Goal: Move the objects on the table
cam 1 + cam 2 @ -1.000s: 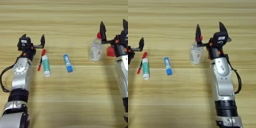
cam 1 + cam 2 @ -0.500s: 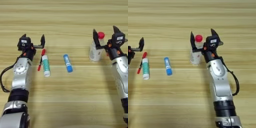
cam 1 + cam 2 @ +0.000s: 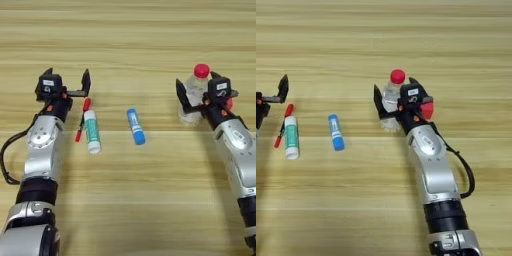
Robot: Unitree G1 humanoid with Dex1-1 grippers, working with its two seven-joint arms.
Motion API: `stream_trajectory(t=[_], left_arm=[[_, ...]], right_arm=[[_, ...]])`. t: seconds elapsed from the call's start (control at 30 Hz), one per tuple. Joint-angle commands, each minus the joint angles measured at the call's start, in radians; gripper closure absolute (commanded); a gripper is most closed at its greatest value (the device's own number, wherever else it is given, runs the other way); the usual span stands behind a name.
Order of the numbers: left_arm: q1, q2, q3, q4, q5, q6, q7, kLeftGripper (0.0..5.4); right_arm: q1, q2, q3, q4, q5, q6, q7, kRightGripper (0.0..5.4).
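The right gripper straddles the bottle, fingers spread, half hiding a red cube; left gripper splayed, idle.

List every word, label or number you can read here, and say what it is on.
None can be read.
Green-and-white glue stick: print too blurred.
Blue-and-white glue stick: no legible text.
White stickers on the left gripper and right gripper: too small.
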Motion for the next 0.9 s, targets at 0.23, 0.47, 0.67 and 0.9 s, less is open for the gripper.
stream_trajectory(t=[0.23,0.47,0.67,0.9], left_arm=[[0.001,0.003,-0.004,-0.006,0.001,0.003,-0.001,0.0],[-0.002,0.007,0.0,0.001,-0.003,0.002,-0.006,0.0],[-0.002,0.008,0.002,0.001,-0.003,0.001,-0.009,0.0],[-0.001,0.008,0.001,-0.002,-0.003,0.001,-0.015,0.0]], right_arm=[[-0.023,0.01,0.0,0.007,0.013,0.026,0.01,0.26],[-0.029,0.021,-0.001,0.021,0.028,0.052,0.018,1.06],[-0.035,0.023,-0.01,0.039,0.039,0.086,0.018,1.64],[-0.039,0.024,-0.017,0.041,0.038,0.089,0.008,2.17]])
